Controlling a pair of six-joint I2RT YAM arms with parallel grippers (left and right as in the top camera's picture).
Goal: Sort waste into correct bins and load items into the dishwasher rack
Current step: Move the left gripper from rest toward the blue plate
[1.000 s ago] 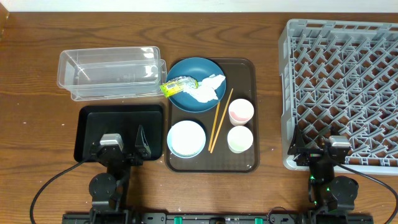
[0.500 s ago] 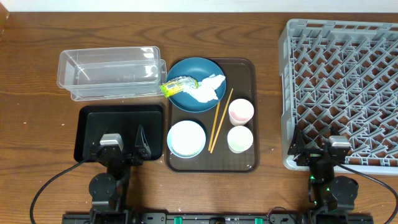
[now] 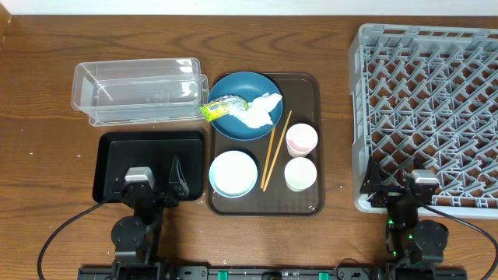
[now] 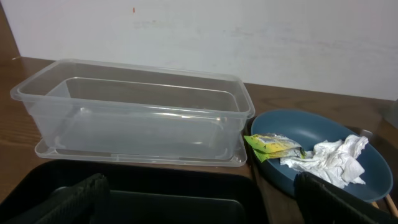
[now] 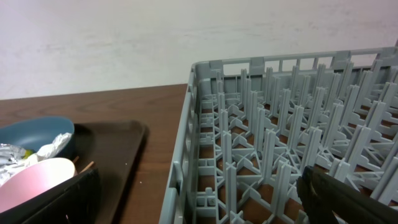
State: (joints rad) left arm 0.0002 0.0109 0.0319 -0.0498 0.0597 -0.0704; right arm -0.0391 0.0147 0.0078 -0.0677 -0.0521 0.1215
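The deep-blue dish (image 3: 233, 120) sits at the back of a dark brown tray and holds the yellow-green wrapper (image 3: 224, 106) and white tissue (image 3: 261, 111). The light-blue bowl (image 3: 233, 173), two chopsticks (image 3: 275, 149), pink cup (image 3: 301, 139) and pale green cup (image 3: 300, 173) lie on the same tray. The clear tub (image 3: 136, 92) stands behind the black tray (image 3: 117, 152). The grey rack (image 3: 355, 117) is at the right. My left gripper (image 3: 153, 183) is open and empty over the black tray's near edge. My right gripper (image 3: 397, 187) is open and empty at the rack's near left corner. I see no rice grains.
The dark brown serving tray (image 3: 317, 117) lies between the bins and the rack. The left wrist view shows the tub (image 4: 137, 118), dish (image 4: 298, 124), wrapper (image 4: 273, 145) and tissue (image 4: 329, 158). The right wrist view shows the rack (image 5: 280, 143) and pink cup (image 5: 34, 180).
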